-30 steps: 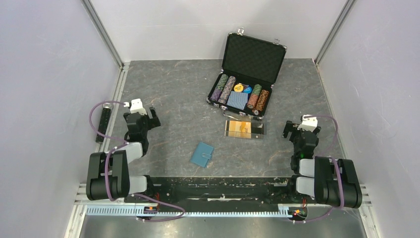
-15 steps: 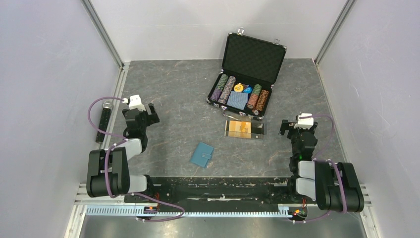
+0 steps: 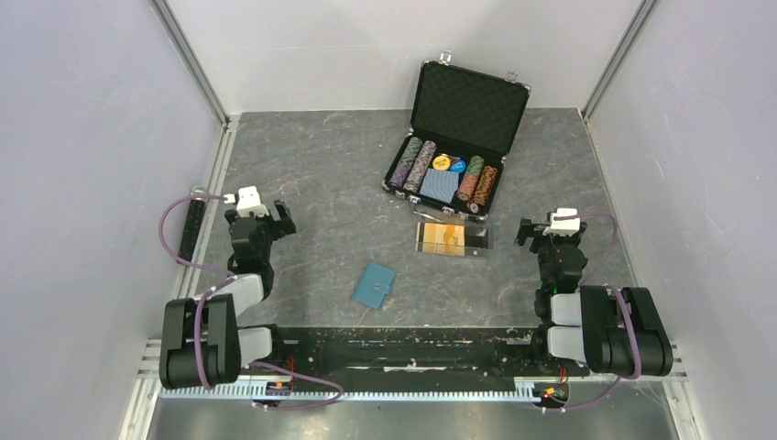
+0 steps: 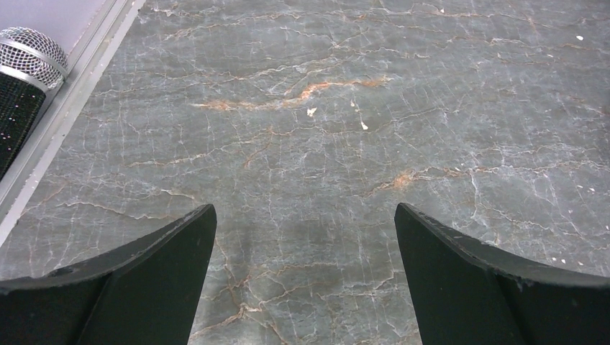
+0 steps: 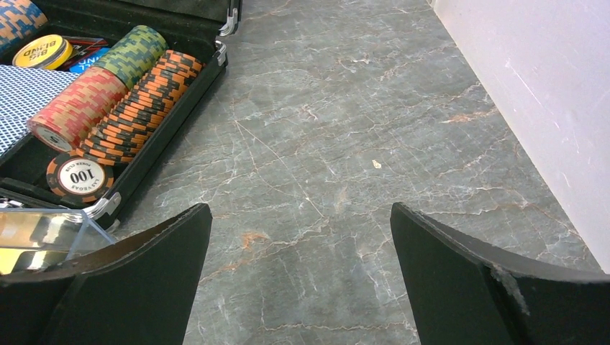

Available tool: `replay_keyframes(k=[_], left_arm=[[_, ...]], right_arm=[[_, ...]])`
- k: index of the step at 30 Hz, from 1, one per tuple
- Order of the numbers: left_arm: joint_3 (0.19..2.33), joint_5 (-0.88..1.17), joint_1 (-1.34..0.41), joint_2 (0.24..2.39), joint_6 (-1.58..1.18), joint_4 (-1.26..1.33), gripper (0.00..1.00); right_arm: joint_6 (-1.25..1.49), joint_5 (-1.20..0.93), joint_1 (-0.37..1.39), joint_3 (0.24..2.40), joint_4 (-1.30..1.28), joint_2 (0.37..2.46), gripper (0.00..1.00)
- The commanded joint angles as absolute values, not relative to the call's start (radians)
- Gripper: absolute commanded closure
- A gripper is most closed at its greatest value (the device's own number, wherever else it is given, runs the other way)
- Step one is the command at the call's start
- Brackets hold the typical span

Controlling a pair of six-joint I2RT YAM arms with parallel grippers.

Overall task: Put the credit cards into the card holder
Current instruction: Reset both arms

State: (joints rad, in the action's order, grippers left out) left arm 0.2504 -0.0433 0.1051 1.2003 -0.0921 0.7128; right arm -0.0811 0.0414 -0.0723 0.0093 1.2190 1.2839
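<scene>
The left claw (image 3: 259,218) and right claw (image 3: 552,229) stand wide, released, empty. The teal leather folding card holder (image 3: 374,285) lies flat, long axis 1-to-7 o'clock.

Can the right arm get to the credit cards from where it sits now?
Probably yes: the right tool is open, with only bare table between it and the credit cards lying flat beside the poker case.

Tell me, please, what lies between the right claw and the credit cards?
Nothing lies there. In the top view, only a short stretch of bare grey table separates the open right claw from the credit cards.
</scene>
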Motion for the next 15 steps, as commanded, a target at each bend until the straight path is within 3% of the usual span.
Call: replay_keyframes(k=[1, 4, 5, 7, 10, 12, 15], left_arm=[[0.249, 0.005, 0.109, 1.284, -0.154, 0.915, 0.0], [0.265, 0.049, 0.097, 1.393, -0.127, 1.006, 0.0], [0.28, 0.035, 0.088, 1.394, -0.12, 0.96, 0.0], [0.284, -0.082, 0.029, 1.394, -0.097, 0.944, 0.0], [0.204, -0.241, -0.029, 1.491, -0.093, 1.212, 0.0], [0.251, -0.228, -0.041, 1.442, -0.084, 1.04, 0.0], [0.253, -0.204, -0.041, 1.463, -0.075, 1.069, 0.0]], right_arm=[[-0.131, 0.02, -0.032, -0.053, 1.302, 1.316, 0.02], [-0.179, 0.118, 0.049, -0.09, 1.449, 1.392, 0.02], [-0.175, 0.132, 0.05, -0.07, 1.388, 1.378, 0.02], [-0.178, 0.139, 0.054, -0.073, 1.403, 1.383, 0.02], [-0.178, 0.141, 0.055, -0.073, 1.394, 1.38, 0.02], [-0.179, 0.14, 0.055, -0.076, 1.399, 1.379, 0.02], [-0.178, 0.14, 0.055, -0.078, 1.403, 1.377, 0.02]])
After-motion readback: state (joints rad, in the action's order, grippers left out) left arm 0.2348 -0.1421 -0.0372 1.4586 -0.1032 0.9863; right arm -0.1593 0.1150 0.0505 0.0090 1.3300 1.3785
